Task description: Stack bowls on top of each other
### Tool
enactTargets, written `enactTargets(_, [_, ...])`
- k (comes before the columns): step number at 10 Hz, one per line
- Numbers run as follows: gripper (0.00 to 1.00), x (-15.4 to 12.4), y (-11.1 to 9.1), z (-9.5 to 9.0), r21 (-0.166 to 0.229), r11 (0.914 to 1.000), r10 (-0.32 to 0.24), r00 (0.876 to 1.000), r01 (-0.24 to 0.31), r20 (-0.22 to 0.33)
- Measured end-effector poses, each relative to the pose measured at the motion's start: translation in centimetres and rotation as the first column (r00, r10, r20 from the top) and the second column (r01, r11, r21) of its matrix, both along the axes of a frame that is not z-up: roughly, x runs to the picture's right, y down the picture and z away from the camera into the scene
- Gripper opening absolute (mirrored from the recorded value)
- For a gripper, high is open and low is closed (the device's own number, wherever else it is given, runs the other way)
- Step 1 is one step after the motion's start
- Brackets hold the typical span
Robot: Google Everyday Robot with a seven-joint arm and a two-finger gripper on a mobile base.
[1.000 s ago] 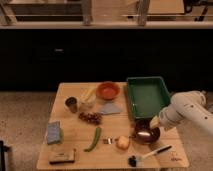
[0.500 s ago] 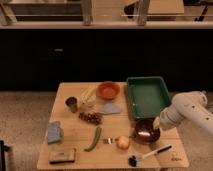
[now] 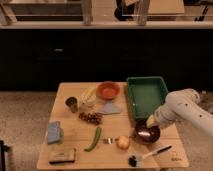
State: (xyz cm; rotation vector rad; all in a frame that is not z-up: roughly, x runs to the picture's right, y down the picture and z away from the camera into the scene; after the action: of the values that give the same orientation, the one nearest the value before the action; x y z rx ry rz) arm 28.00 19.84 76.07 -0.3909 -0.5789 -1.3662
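Note:
The dark reddish-brown bowl (image 3: 145,134) sits on the wooden table (image 3: 75,142) near its front right, just below the green bin. The orange-red bowl (image 3: 108,90) sits at the back middle of the table, left of the bin. My gripper (image 3: 149,122) hangs from the white arm (image 3: 184,107) that reaches in from the right, and it is at the brown bowl's far rim, right over the bowl.
A green rectangular bin (image 3: 147,95) stands at the back right. A small dark metal cup (image 3: 72,104), a banana (image 3: 88,95), grapes (image 3: 90,117), a blue sponge (image 3: 54,132), a green pepper (image 3: 93,138), an onion (image 3: 122,142) and a black brush (image 3: 147,154) lie around.

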Motion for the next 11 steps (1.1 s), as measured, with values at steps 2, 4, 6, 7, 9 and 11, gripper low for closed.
enactTargets(2, [0.78, 1.0, 0.9, 0.3, -0.016, 0.9999, -0.005, 1.0, 0.005, -0.003])
enactTargets(4, [0.8, 1.2, 1.5, 0.8, -0.034, 0.9993, -0.014, 1.0, 0.014, -0.008])
enactTargets(6, [0.8, 1.6, 2.8, 1.5, -0.062, 0.9981, -0.009, 1.0, 0.009, 0.001])
enactTargets(7, [0.8, 1.5, 3.4, 1.8, -0.07, 0.9976, -0.006, 1.0, 0.007, 0.012])
enactTargets(9, [0.8, 1.8, 4.8, 2.7, -0.08, 0.9968, 0.01, 0.999, -0.007, 0.032])
enactTargets(11, [0.66, 1.6, 5.4, 3.5, -0.091, 0.9958, 0.016, 0.999, -0.012, 0.049])
